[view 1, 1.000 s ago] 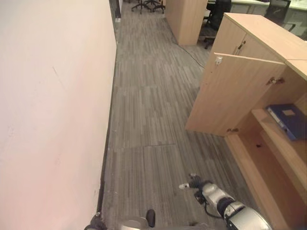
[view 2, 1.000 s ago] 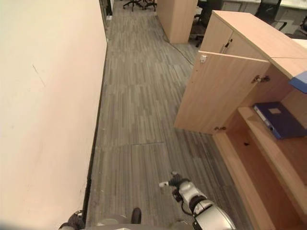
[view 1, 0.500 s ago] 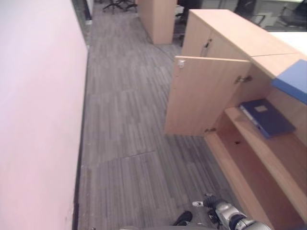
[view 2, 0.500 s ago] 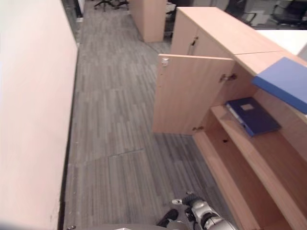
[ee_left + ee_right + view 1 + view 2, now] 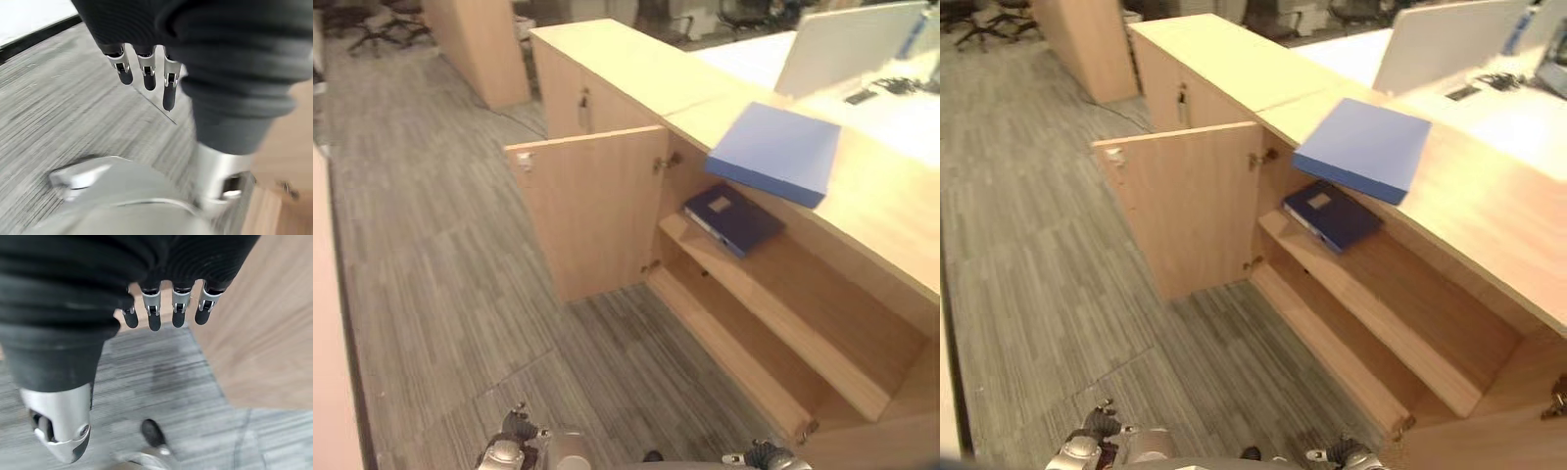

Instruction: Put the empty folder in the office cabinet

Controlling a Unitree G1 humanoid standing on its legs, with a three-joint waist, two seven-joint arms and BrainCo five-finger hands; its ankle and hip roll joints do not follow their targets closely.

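While the office cabinet (image 5: 607, 211) stands with its door (image 5: 587, 211) swung wide toward the grey floor (image 5: 431, 255), a light blue folder (image 5: 773, 152) lies flat on the cabinet's worktop (image 5: 881, 206), one corner jutting past the front edge above the open compartment. Below it, on the upper shelf (image 5: 773, 299), a dark blue folder (image 5: 732, 217) rests flat near the hinge side of the compartment; the lower shelf (image 5: 724, 357) sits beneath that. From the head views the light blue folder is at about 1 o'clock, the open door at about 11 o'clock, and the dark folder between them, just under the worktop's edge. Both of the robot's hands hang low, well apart from either folder. The left hand (image 5: 146, 73) shows at the bottom edge of the head views at about 7 o'clock, and in its own wrist view its fingers (image 5: 167, 93) point straight down toward the floor, relaxed and holding nothing. The right hand (image 5: 166, 308) shows at about 5 o'clock near the cabinet's base; its fingers (image 5: 154, 318) likewise hang straight and loose over the floor with nothing between them. Farther off at 1 o'clock a white panel (image 5: 847, 44) stands on a white desk beyond the cabinet, and another wooden cabinet (image 5: 480, 49) stands across the floor.
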